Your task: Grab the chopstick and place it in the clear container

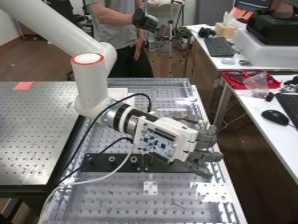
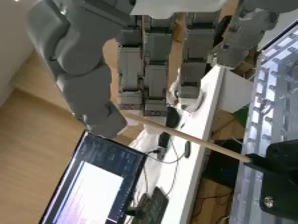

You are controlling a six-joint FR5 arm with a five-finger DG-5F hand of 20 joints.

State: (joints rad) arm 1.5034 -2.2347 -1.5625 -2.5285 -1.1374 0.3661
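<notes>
While the robot hand (image 1: pixel 205 156) is held above the perforated metal bench (image 1: pixel 113 199), its grey fingers are curled loosely, only slightly open, and are closed around nothing. In the wrist view, a thin wooden chopstick (image 2: pixel 194 139) is seen at a slant, one end met by a black holder (image 2: pixel 281 180), the other lying near the tip of the thumb (image 2: pixel 105 120); whether they touch cannot be told. Beyond, a lit monitor (image 2: pixel 90 185) is shown beside a white desk (image 2: pixel 185 200)

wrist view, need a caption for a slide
Chopstick slanting from a black mount toward the dark grey fingers.
</notes>
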